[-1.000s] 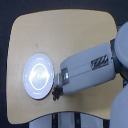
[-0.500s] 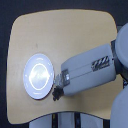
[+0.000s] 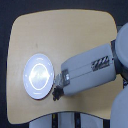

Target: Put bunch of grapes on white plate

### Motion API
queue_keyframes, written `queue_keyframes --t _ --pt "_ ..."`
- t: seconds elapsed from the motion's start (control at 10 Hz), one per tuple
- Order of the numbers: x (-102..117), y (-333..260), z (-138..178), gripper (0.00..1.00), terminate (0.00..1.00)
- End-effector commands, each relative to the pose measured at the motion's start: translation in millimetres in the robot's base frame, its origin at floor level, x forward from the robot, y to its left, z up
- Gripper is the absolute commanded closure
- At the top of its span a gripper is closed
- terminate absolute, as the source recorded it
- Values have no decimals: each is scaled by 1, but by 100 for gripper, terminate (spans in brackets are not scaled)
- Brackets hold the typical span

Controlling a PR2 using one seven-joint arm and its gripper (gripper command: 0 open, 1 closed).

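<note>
The white plate (image 3: 38,75) lies on the wooden table toward the exterior view's left, round and glossy, with nothing on it. My arm reaches in from the exterior view's right, and its gripper (image 3: 58,86) sits just off the plate's lower right rim. A small dark cluster, the bunch of grapes (image 3: 57,92), shows at the gripper's tip, right beside the plate's edge. The arm's body hides most of the fingers, so how the jaws stand is unclear.
The light wooden table (image 3: 65,35) has rounded corners and a dark floor around it. Its near edge runs just below the gripper. A pale part of the robot fills the exterior view's lower right corner.
</note>
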Motion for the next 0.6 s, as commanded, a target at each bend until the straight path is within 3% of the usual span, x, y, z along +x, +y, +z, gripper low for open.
queue_keyframes --t 0.0,0.5 --pt "13 14 18 100 0" --pt "23 20 40 100 0"
